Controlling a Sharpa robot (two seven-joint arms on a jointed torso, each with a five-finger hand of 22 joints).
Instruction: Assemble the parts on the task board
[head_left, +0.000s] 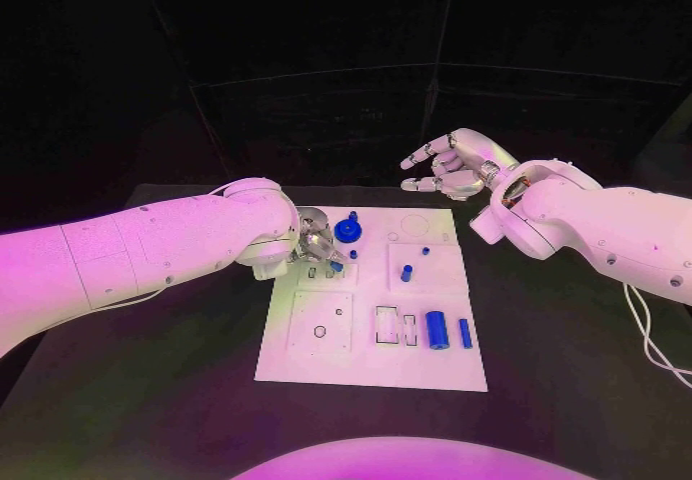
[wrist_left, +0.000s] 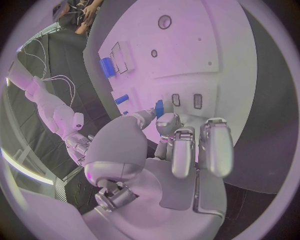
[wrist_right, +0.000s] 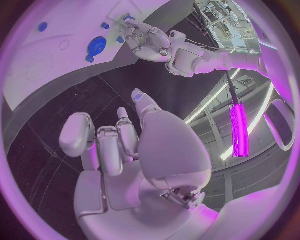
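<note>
The white task board (head_left: 375, 370) lies in the middle of the black table. My left hand (head_left: 310, 245) is low over its far left part, and the thumb and a finger pinch a small blue peg (wrist_left: 159, 108) just above two small slots (wrist_left: 175, 100). A blue round knob (head_left: 348, 231) stands just beyond the hand. A short blue peg (head_left: 407, 272) stands mid-board, and a thick blue cylinder (head_left: 437, 329) and a thin one (head_left: 464, 332) lie at the near right. My right hand (head_left: 454, 165) is raised beyond the board's far edge, fingers apart, holding nothing.
Several empty recesses and holes mark the board (wrist_left: 212, 40), among them a square plate with a hole (head_left: 320, 327) at the near left. Black table (head_left: 159, 400) surrounds the board on all sides.
</note>
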